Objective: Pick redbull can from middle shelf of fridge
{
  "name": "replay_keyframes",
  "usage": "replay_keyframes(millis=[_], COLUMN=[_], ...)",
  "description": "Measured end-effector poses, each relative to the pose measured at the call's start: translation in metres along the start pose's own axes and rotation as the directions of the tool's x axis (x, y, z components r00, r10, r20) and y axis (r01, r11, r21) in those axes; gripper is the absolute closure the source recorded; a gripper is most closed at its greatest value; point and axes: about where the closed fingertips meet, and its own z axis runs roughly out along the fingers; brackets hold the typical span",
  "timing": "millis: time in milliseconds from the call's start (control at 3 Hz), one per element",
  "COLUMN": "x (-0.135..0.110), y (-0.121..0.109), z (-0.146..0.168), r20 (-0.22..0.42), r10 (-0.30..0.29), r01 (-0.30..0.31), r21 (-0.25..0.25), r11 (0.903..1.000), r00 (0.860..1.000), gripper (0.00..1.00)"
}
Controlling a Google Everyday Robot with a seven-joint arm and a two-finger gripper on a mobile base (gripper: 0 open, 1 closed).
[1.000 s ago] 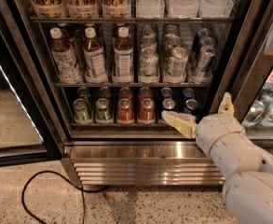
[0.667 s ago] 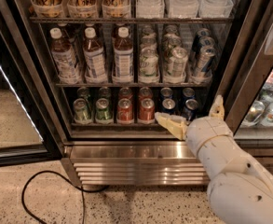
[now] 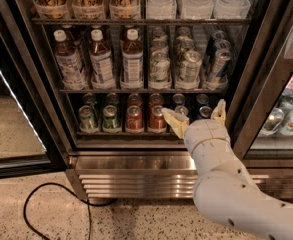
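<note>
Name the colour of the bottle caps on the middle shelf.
White caps, seen in the camera view; the gripper sits open below, before the short cans.

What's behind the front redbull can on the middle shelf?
More blue-and-silver cans line up behind the redbull can; anything deeper is covered by them. The hand is open, lower down, in front of the short cans one shelf below.
</note>
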Motion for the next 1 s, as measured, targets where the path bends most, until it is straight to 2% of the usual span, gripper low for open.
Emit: replay_keyframes(millis=[333, 667, 1000], x=[0.000, -0.001, 0.002], y=[-0.007, -0.016, -0.025], z=[0.019, 0.037, 0.046], r20=[0.020, 0.047, 0.065], r10=[0.029, 0.026, 0.007], r01=[-0.030, -0.032, -0.018], r21=[0.071, 0.131, 0.169], r11=[0.9970, 0.9909, 0.9854], r00=[0.999, 0.999, 0.998], gripper=[0.25, 0.26, 0.36])
